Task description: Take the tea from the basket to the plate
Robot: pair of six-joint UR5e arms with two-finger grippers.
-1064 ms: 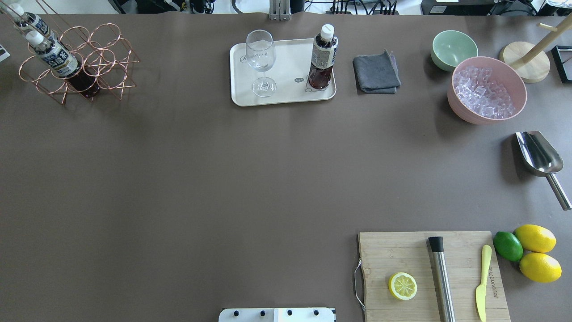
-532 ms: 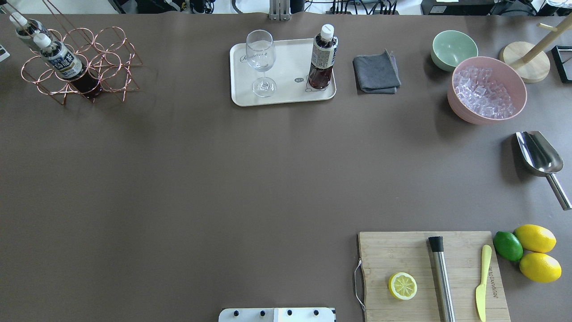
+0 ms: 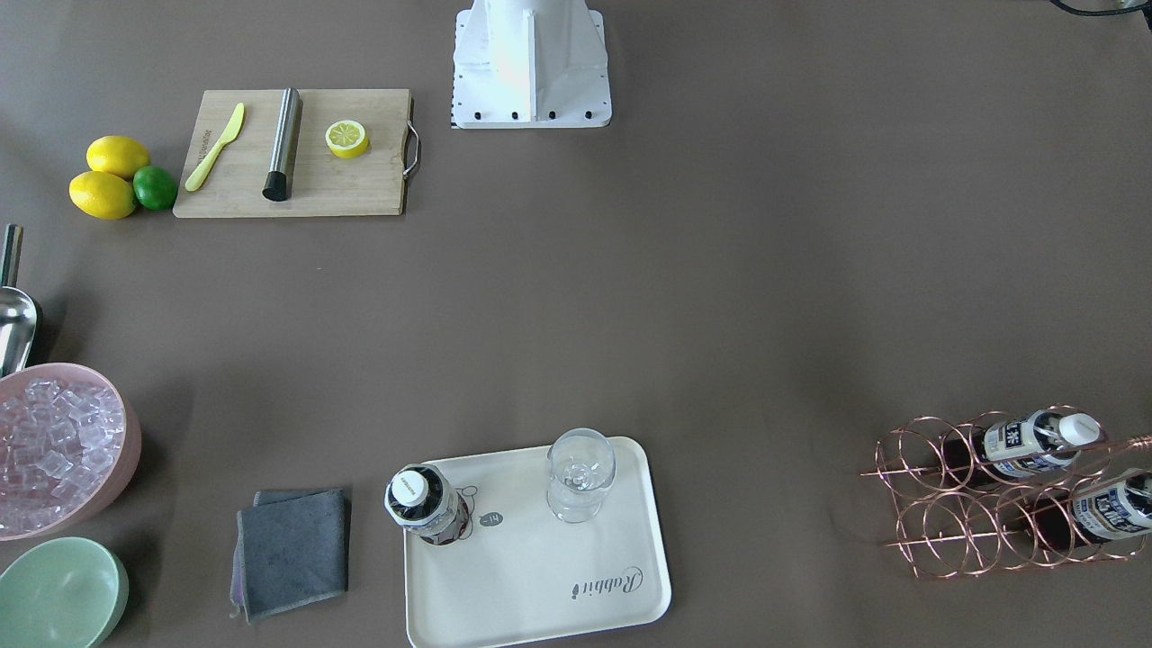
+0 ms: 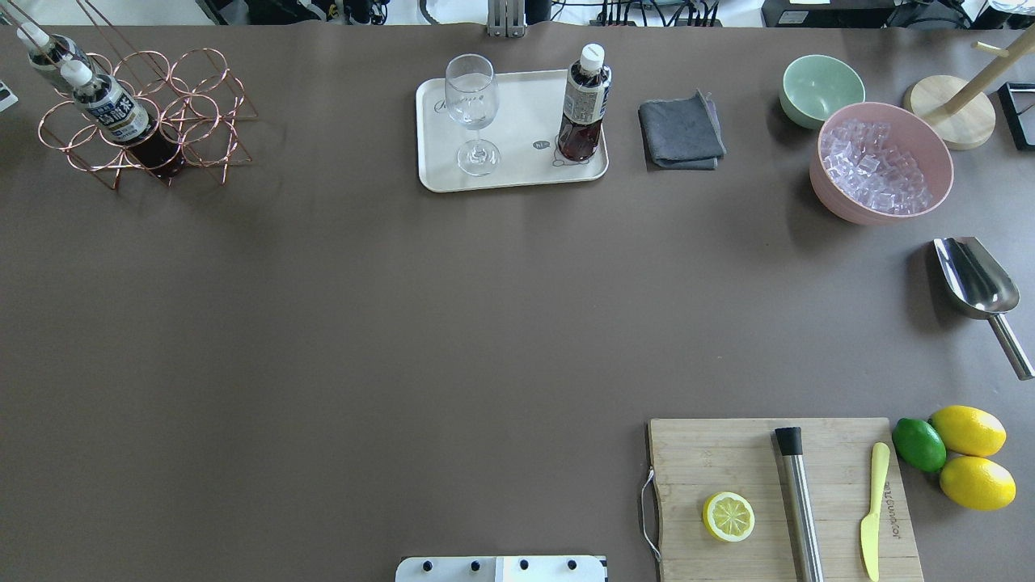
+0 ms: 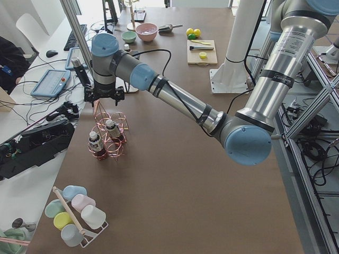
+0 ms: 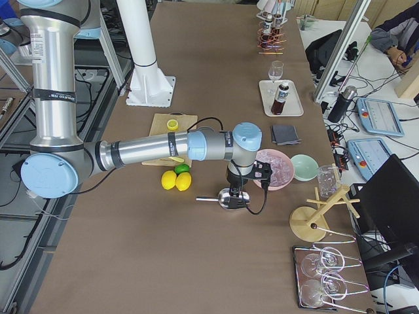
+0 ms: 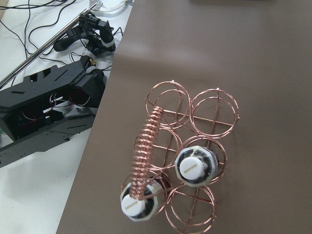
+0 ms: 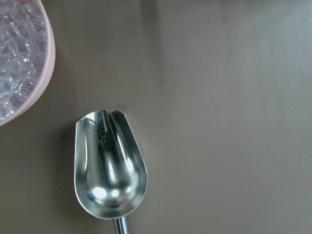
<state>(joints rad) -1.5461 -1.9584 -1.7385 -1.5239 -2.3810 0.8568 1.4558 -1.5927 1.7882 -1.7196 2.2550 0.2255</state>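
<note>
One tea bottle (image 4: 584, 101) stands upright on the cream plate (image 4: 525, 105), beside a wine glass (image 4: 471, 105). It also shows in the front view (image 3: 423, 504) on the plate (image 3: 540, 576). Two more tea bottles (image 4: 113, 113) sit in the rose-gold basket (image 4: 194, 105) at the far left corner. In the left wrist view their white caps (image 7: 195, 165) show in the basket (image 7: 214, 105). My left gripper (image 5: 104, 98) hangs just above the basket's handle. My right gripper (image 6: 239, 195) hovers over a steel scoop (image 8: 109, 165). Both grippers are open.
A grey cloth (image 4: 681, 131), a green bowl (image 4: 821, 89) and a pink bowl of ice (image 4: 881, 162) stand right of the plate. A cutting board (image 4: 776, 493) with a lemon half, muddler and knife lies at the near right, with lemons and a lime (image 4: 970, 457) beside it.
The basket with its two bottles shifted a little and settled about a second ago. It has stayed still since then. The bottle on the plate has not moved.
</note>
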